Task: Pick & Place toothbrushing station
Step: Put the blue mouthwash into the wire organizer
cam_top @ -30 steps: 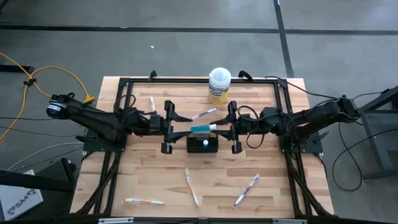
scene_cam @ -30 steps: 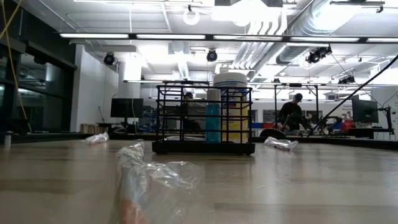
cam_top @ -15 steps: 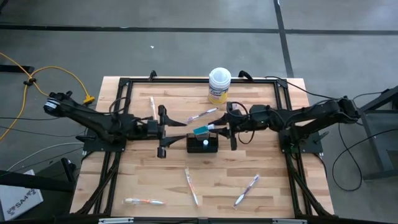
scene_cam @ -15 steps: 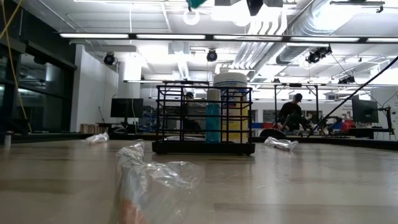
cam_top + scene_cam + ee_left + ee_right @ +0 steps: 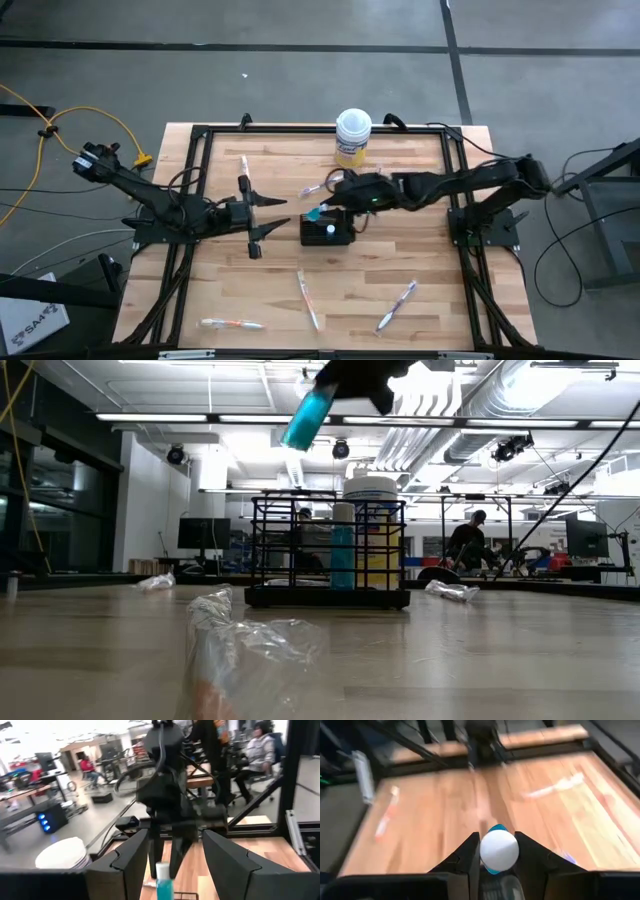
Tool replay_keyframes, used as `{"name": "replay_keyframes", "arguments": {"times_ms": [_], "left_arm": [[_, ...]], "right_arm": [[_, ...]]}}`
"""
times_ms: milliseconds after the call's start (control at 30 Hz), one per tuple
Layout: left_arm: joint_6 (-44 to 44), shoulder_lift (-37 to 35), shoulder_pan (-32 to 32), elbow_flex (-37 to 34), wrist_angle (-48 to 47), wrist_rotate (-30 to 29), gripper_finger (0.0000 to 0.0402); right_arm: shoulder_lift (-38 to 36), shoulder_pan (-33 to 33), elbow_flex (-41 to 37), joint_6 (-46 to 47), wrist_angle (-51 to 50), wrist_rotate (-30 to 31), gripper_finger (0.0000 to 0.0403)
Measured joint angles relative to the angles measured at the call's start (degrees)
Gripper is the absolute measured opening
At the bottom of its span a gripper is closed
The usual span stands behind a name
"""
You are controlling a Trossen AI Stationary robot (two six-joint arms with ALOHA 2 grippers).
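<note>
The teal tube's (image 5: 308,417) cap end was cut off by the low view's top edge. The wrapped toothbrush (image 5: 245,652) up close was blurry. The tabletop (image 5: 445,820) looked smeared.

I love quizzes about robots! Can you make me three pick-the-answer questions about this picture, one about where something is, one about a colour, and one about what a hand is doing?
1. Where is the yellow round tub with the white lid?
A. at the table's far edge
B. inside the holder
C. on the floor

2. What colour is the small tube the right gripper carries?
A. red
B. teal
C. black

3. The left gripper's fingers are
A. squeezing a toothbrush
B. open and empty
C. holding the tub

Answers: 1 A, it stands beyond the black wire-mesh holder. 2 B, the low view shows teal. 3 B, nothing sits between them.
</note>
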Motion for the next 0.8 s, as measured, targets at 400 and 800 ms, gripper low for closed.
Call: {"name": "replay_keyframes", "arguments": {"times_ms": [400,800], "left_arm": [[-0.3,0.1,-5.7,0.0,-3.3,-13.0,0.0183],[-0.3,0.2,-7.1,0.0,-3.9,-13.7,0.0182]], "right_arm": [[5.1,0.0,6.6,8.0,-5.8,1.7,0.0090],[5.1,0.7,6.6,13.8,-11.0,3.1,0.0090]]}}
